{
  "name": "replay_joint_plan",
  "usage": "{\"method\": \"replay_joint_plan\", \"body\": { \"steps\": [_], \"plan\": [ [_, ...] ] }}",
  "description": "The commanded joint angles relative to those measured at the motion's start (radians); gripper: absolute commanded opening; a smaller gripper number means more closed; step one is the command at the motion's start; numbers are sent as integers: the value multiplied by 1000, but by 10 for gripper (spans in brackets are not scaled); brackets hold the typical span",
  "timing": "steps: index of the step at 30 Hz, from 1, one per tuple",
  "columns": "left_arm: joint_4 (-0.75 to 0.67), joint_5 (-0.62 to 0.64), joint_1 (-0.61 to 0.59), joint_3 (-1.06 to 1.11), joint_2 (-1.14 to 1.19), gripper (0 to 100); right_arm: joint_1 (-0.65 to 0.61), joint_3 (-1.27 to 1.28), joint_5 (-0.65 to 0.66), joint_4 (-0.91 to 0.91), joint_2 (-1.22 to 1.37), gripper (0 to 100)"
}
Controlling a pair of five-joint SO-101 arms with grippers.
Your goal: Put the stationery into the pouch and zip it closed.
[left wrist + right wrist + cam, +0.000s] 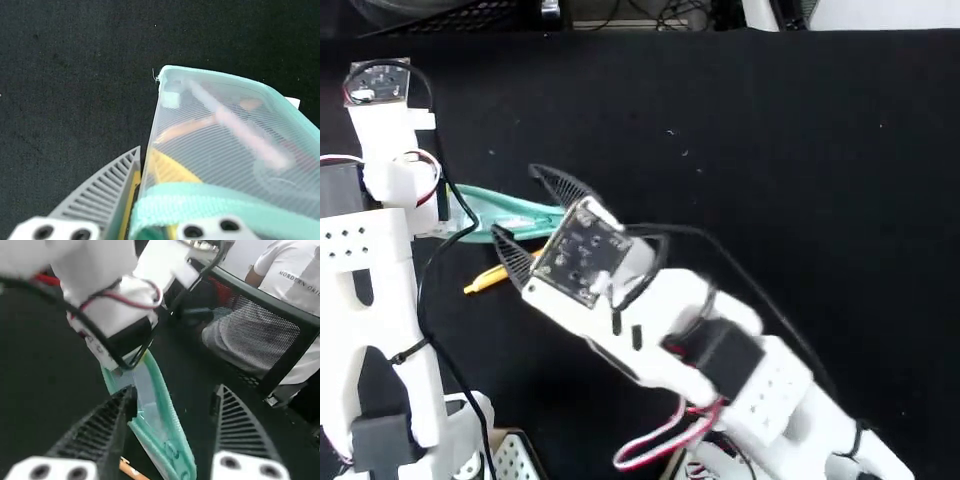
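The mesh pouch (pixel 505 212), clear with a teal zip edge, is lifted off the black table at the left. My left gripper (pixel 445 215) is shut on one end of it. In the left wrist view the pouch (pixel 220 145) shows a pink pen and orange pieces inside, and the left gripper (pixel 145 200) clamps its teal edge beside a grey finger (pixel 105 195). My right gripper (pixel 517 203) is open, its black fingers on either side of the pouch's other end. From its wrist, the right gripper (pixel 175 390) straddles the pouch (pixel 160 415). A yellow pencil (pixel 485 281) lies on the table below the pouch.
The black table cloth (pixel 770 150) stretches wide to the right and back. The left arm's white body (pixel 370 300) and its cables stand along the left edge. The left arm's motor block (pixel 115 330) hangs close in front of the right wrist camera.
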Motion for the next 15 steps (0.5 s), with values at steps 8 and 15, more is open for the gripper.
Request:
{"method": "replay_joint_plan", "body": {
  "steps": [8, 15],
  "plan": [
    [-8, 2, -22, -5, -9, 30, 193, -415, 8, 505, -64, 107],
    [-11, 12, -111, -54, -9, 30, 480, 122, -144, 361, 4, 157]
  ]
}}
